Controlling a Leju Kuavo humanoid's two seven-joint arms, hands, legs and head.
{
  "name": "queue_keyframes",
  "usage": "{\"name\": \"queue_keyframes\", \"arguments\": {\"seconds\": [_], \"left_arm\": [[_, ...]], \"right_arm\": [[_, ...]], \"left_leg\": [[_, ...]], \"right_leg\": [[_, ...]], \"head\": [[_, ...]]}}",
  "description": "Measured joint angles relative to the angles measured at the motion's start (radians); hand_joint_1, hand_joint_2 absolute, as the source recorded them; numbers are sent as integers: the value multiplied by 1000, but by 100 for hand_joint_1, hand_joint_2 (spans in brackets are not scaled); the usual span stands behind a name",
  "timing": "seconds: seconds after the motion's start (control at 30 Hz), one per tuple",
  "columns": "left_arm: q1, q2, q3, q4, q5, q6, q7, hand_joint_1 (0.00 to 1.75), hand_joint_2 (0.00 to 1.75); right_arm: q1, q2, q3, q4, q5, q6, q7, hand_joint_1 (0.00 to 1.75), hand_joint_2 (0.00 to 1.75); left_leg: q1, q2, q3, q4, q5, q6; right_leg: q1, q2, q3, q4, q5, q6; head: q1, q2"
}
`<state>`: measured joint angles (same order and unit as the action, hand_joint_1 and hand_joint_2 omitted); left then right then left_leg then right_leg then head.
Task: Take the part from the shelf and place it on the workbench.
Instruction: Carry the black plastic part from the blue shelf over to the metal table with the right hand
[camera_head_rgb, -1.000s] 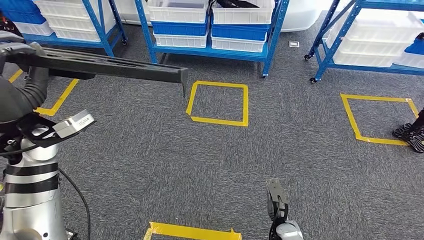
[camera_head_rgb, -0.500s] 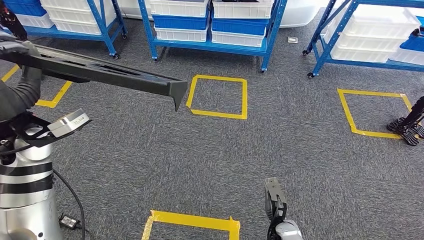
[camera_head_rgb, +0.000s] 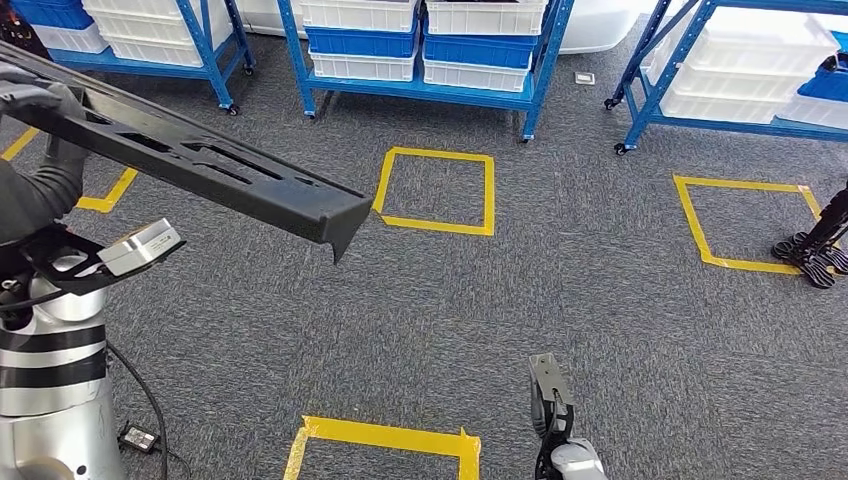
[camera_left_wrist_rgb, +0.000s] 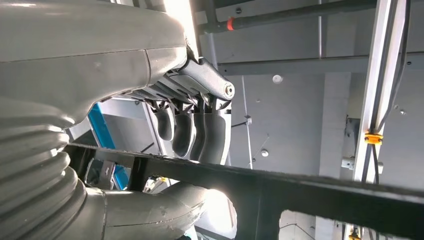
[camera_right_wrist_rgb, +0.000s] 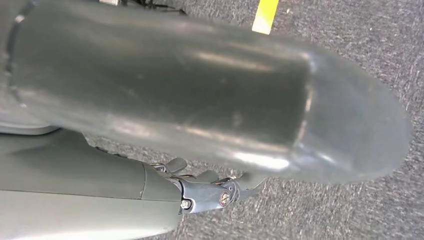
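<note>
The part (camera_head_rgb: 200, 160) is a long black slotted metal bar. It slants from the upper left down toward the middle of the head view, above the carpet. My left hand (camera_head_rgb: 32, 98) grips it at its left end. In the left wrist view, dark fingers (camera_left_wrist_rgb: 195, 130) wrap over the bar (camera_left_wrist_rgb: 300, 192) and the thumb (camera_left_wrist_rgb: 150, 210) presses from the other side. My right hand (camera_right_wrist_rgb: 210, 182) hangs low beside my body, holding nothing, with its thumb (camera_right_wrist_rgb: 200, 95) stretched out. The right wrist (camera_head_rgb: 552, 410) is at the bottom edge of the head view.
Blue shelves (camera_head_rgb: 420, 98) with white and blue bins line the back, and another rack (camera_head_rgb: 740, 120) stands at the right. Yellow tape squares (camera_head_rgb: 437, 192) mark the grey carpet. Black stand feet (camera_head_rgb: 812, 262) sit at the right edge. A cable and adapter (camera_head_rgb: 138, 438) lie at the lower left.
The bar's free end has swung lower and a little to the left. The view shifted slightly at first, then held still. The right arm has stayed in place.
</note>
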<state>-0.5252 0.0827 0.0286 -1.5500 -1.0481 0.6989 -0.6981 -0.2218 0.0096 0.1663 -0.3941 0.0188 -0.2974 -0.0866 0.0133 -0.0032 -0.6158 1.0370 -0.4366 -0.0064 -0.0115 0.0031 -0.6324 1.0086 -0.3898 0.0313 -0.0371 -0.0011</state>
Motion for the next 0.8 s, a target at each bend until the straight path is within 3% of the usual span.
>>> {"name": "queue_keyframes", "arguments": {"seconds": [0.1, 0.13, 0.2, 0.27, 0.3, 0.33, 0.37, 0.43, 0.47, 0.5, 0.57, 0.63, 0.67, 0.73, 0.8], "left_arm": [[0, 3, 0, -2, -5, 0, 0, 175, 175], [-1, 4, 0, -3, -7, 0, 0, 175, 175], [-2, 5, 0, -6, -8, 0, 0, 175, 175], [-1, 5, 0, -7, -8, 0, 0, 175, 175], [1, 5, 1, -7, -8, 0, 0, 175, 175], [2, 5, 1, -7, -8, 0, 0, 175, 175], [2, 5, 1, -7, -8, 0, 0, 175, 175], [1, 4, 1, -8, -9, 0, 0, 175, 175], [0, 5, 1, -9, -9, 0, 0, 175, 175], [0, 5, 1, -10, -9, 0, 0, 175, 175], [0, 5, 1, -12, -10, 1, 0, 175, 175], [0, 8, 0, -14, -11, 1, 0, 175, 175], [-1, 9, 0, -14, -11, 0, 0, 175, 175], [-3, 11, -1, -15, -11, 0, 0, 175, 175], [-2, 11, -1, -15, -12, 0, 0, 175, 175]], "right_arm": [[-1, 2, 0, 0, 17, -14, 1, 0, 0], [-1, 2, 0, 0, 22, -17, 1, 0, 0], [-1, 1, 2, 0, 30, -21, 2, 0, 0], [1, 1, 5, 0, 33, -22, 3, 0, 0], [3, 1, 7, 0, 33, -22, 3, 0, 0], [5, 1, 8, 0, 33, -22, 3, 0, 0], [6, 0, 9, 0, 33, -22, 3, 0, 0], [6, 0, 9, 0, 33, -23, 3, 0, 0], [6, 1, 9, 0, 33, -23, 3, 0, 0], [7, 3, 10, 0, 33, -24, 4, 0, 0], [8, 5, 10, 0, 32, -26, 5, 0, 0], [7, 5, 10, 0, 32, -28, 5, 0, 0], [6, 6, 10, -1, 32, -29, 4, 0, 0], [7, 7, 10, -2, 33, -32, 3, 0, 0], [10, 7, 10, -2, 34, -34, 3, 0, 0]], "left_leg": [[0, -1, 6, -15, 11, 13], [4, -1, 11, -29, 20, 19], [10, -2, 15, -48, 33, 25], [13, -9, 8, -50, 39, 23], [16, -15, 4, -49, 42, 20], [19, -23, 0, -49, 44, 15], [24, -32, -4, -48, 47, 9], [33, -50, -13, -42, 49, -10], [35, -59, -18, -37, 50, -20], [36, -67, -23, -35, 52, -31], [37, -81, -28, -41, 61, -47], [39, -68, -33, -34, 56, -54], [38, -49, -46, -2, 37, -54], [32, -12, -99, 123, -33, -48], [28, -5, -152, 251, -86, -43]], "right_leg": [[-2, -1, 2, -7, 6, 9], [-2, -2, -5, 4, -3, 9], [-4, -3, -43, 86, -51, 4], [-9, -3, -98, 218, -107, 2], [-13, -3, -114, 260, -122, 6], [-18, -2, -112, 266, -121, 14], [-24, -2, -90, 231, -107, 26], [-39, 22, -10, 98, -70, 50], [-43, 34, 19, 47, -59, 53], [-44, 43, 35, 21, -56, 50], [-37, 34, 34, 24, -56, 28], [-35, 17, 33, 28, -52, 10], [-34, 9, 33, 26, -50, 1], [-25, -8, 33, 26, -49, -13], [-13, -29, 32, 26, -49, -21]], "head": [[0, 0], [1, 0], [3, 0], [4, 0], [4, 0], [3, 0], [4, 0], [5, 0], [5, 0], [5, 0], [3, 0], [-2, 0], [-6, 0], [-14, 0], [-16, 0]]}}
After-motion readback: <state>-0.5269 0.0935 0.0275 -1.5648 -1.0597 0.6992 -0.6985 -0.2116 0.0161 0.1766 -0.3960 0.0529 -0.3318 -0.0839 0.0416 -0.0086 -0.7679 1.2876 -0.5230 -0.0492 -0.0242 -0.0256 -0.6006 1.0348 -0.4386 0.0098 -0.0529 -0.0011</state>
